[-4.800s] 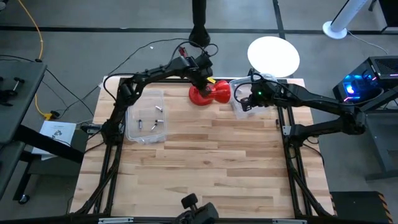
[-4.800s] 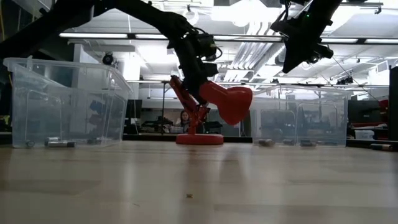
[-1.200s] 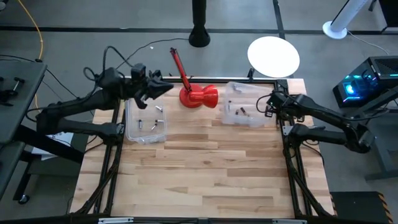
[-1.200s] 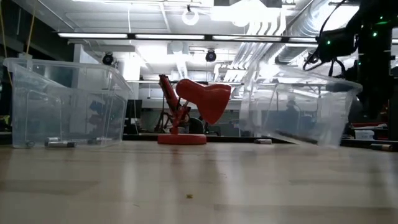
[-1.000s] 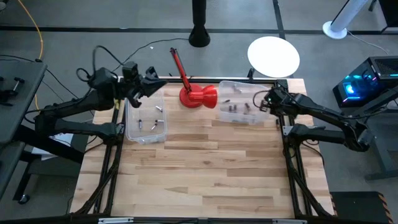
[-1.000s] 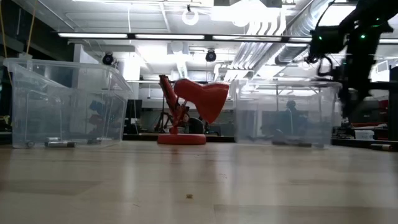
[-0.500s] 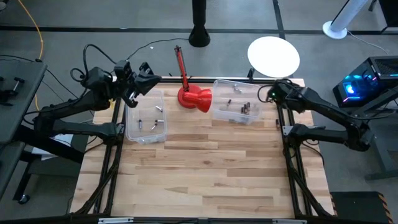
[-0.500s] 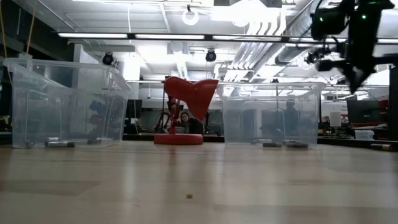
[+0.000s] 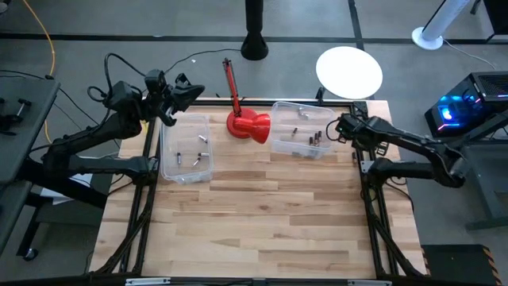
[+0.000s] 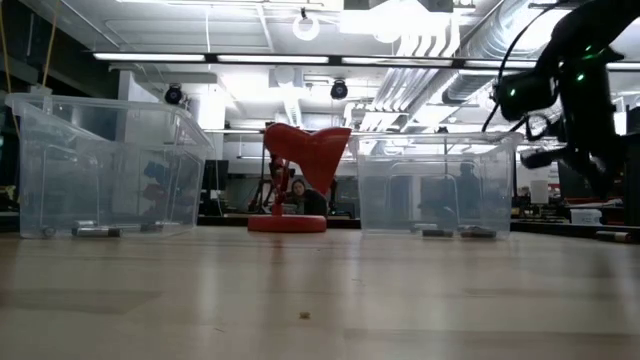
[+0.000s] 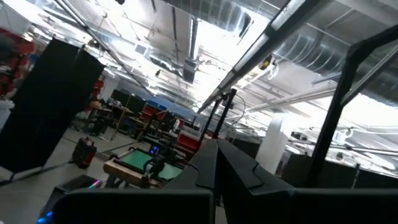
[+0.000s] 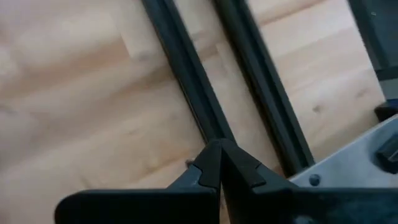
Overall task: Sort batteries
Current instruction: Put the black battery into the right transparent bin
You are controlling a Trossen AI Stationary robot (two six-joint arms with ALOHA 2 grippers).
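Observation:
Two clear plastic bins stand on the wooden table. The left bin [image 9: 186,148] holds three small batteries [image 9: 195,161]. The right bin [image 9: 302,139] holds several batteries [image 9: 311,141]. Between the bins stands a red desk lamp, its arm [image 9: 231,82] pointing toward the far edge. My left gripper [image 9: 193,87] is shut and raised over the table's far left corner, pointing up into the room [image 11: 214,163]. My right gripper [image 9: 336,133] is shut and points down beside the right bin's right wall, over bare table [image 12: 219,163].
Black frame rails [image 12: 186,74] run under my right gripper at the table's right edge. A white round disc [image 9: 349,71] and a black stand foot [image 9: 254,48] are on the floor beyond the far edge. The table's near half [image 9: 254,230] is bare wood.
The right bin has slid a little toward the table's left and stands level. The red desk lamp's head has turned beside it. My right gripper came down beside the bin's right wall. My left gripper has drawn back toward the far left corner.

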